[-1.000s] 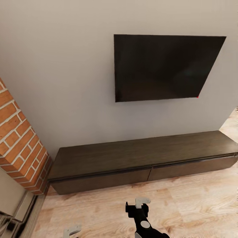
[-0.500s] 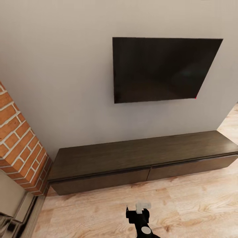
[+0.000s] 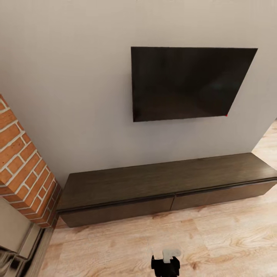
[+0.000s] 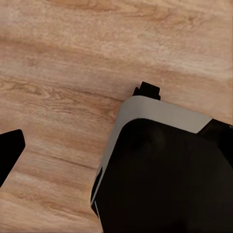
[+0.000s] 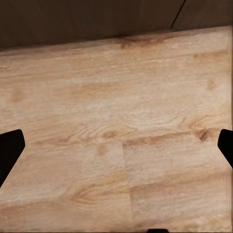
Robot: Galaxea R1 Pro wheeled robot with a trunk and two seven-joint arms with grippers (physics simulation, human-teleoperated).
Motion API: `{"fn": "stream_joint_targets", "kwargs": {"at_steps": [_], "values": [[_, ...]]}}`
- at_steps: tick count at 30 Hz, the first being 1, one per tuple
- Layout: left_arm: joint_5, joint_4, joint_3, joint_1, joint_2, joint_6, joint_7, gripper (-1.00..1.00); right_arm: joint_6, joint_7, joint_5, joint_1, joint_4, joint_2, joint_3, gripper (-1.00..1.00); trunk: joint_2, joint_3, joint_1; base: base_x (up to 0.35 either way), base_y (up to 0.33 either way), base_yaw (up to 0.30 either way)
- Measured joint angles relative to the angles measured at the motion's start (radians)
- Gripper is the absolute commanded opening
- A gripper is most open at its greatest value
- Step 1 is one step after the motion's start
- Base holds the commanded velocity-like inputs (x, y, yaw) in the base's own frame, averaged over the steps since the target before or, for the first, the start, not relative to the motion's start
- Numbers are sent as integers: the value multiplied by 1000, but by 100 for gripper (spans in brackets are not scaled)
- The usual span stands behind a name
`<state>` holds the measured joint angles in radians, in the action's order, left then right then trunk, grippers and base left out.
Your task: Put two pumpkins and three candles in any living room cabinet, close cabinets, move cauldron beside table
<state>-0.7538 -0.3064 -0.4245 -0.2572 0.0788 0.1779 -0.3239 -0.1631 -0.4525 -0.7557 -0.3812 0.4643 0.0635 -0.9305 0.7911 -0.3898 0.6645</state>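
Your right gripper (image 3: 167, 258) hangs spread over the floor (image 3: 231, 238) before the shut cabinet (image 3: 161, 188); left gripper state unclear.

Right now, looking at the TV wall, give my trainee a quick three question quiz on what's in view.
1. True or false: both drawer fronts of the cabinet are shut.
2. What stands at the cabinet's left end? A) brick column B) glass table C) sofa
3. Fill in: the right gripper shows dark fingers set wide apart, holding ____.

Key: 1 true. 2 A. 3 nothing, with bare wood floor between them.
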Motion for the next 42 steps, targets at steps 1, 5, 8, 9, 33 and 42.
{"fn": "stream_joint_targets", "kwargs": {"at_steps": [1, 5, 8, 9, 33, 42], "values": [[0, 2, 0, 0, 0, 0, 0, 100, 0, 0, 0, 3, -1, 0, 0, 100, -7, 3, -4, 0, 0, 0], [0, 26, -2, 1, 0, -15, 0, 100, 0, -1, -1, 14, -5, 0, 0, 100, -35, 16, -19, 0, 0, 0], [-1, 48, -6, 1, -1, -46, 3, 100, 0, 0, -1, 31, -5, 1, 0, 100, -56, 25, -31, 0, 0, 0], [-1, 55, -6, 1, -1, -53, 9, 100, 0, 1, -1, 38, -5, 0, 0, 100, -63, 28, -35, 0, 0, 0], [2, 262, -6, 17, -25, -68, 63, 100, -14, 80, -1, 57, -430, -2, 10, 100, -231, 103, -127, 0, 0, 9], [-2, 290, -4, 17, -22, -86, 61, 100, -15, 82, 1, 56, -464, -8, 10, 100, -294, 131, -161, -1, 0, 0]]}}
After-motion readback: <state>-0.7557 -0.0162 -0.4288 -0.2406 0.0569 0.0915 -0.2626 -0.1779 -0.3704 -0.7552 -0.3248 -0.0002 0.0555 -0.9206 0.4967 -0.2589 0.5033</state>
